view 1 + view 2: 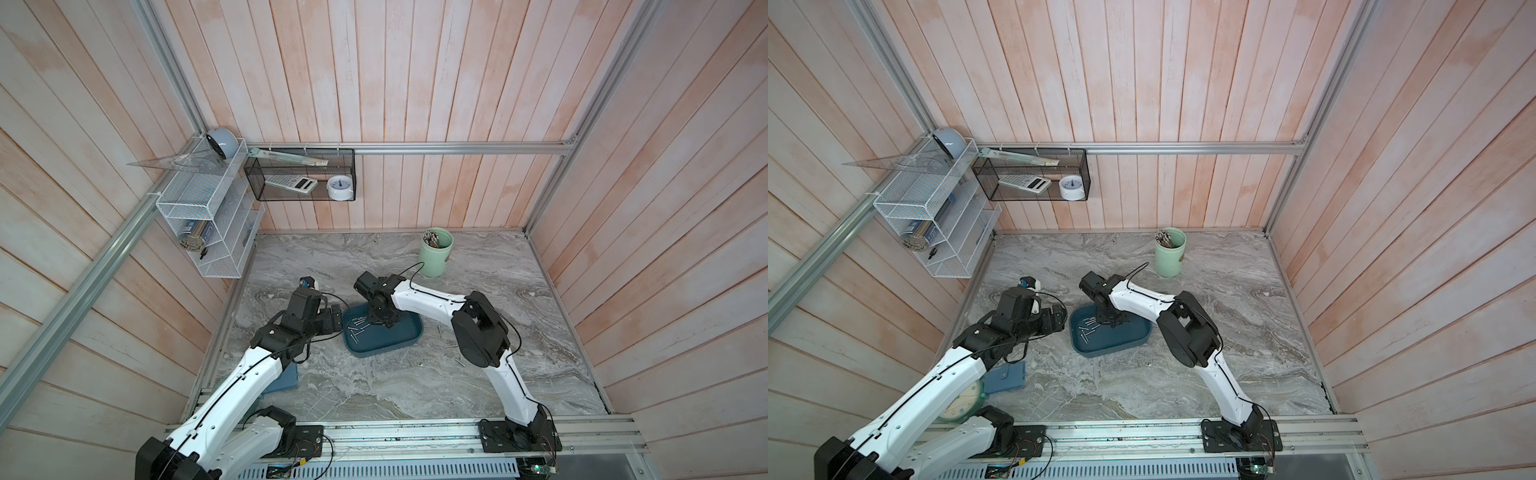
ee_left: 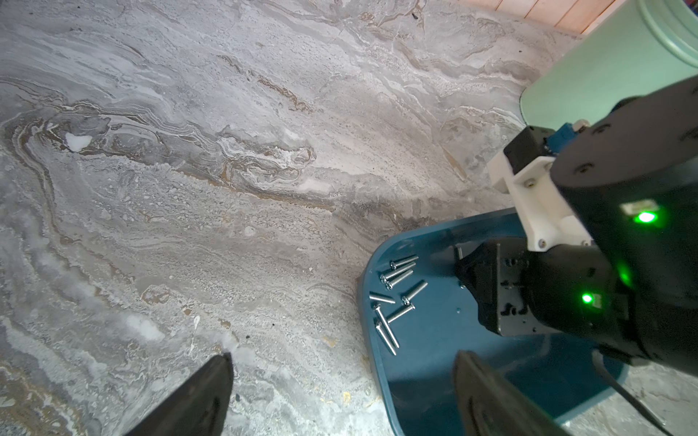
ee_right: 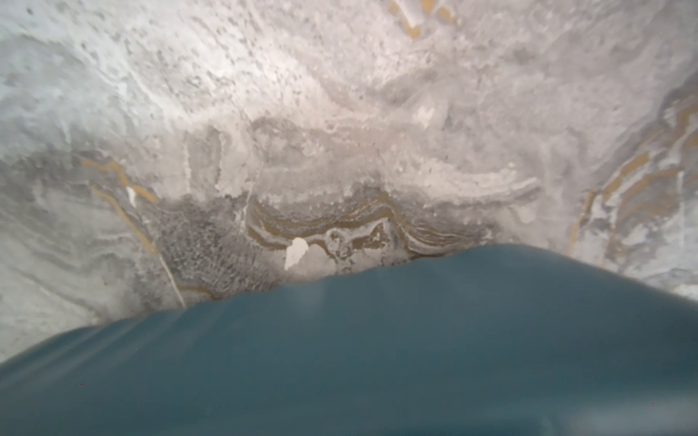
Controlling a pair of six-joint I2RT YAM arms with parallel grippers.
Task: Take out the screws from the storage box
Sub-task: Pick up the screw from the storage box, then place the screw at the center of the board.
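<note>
The storage box [image 1: 386,345] [image 1: 1117,338] is a shallow teal tray on the marble table. Several silver screws [image 1: 357,326] [image 1: 1089,326] [image 2: 396,298] lie loose at its left end. My right gripper [image 1: 376,318] [image 2: 462,264] reaches down into the box beside them; its jaws are hidden, and the right wrist view shows only the box wall [image 3: 340,358] and table. My left gripper [image 2: 343,377] hovers open at the box's left edge, one finger [image 2: 487,389] over the box [image 2: 453,339], the other [image 2: 211,389] over the table. Three screws [image 1: 449,345] lie on the table right of the box.
A pale green cup [image 1: 434,251] with sticks stands at the back right. A blue pad [image 1: 1005,376] and a clock [image 1: 961,401] lie under my left arm. A black mesh basket [image 1: 299,174] and a white wire rack [image 1: 208,216] hang on the walls.
</note>
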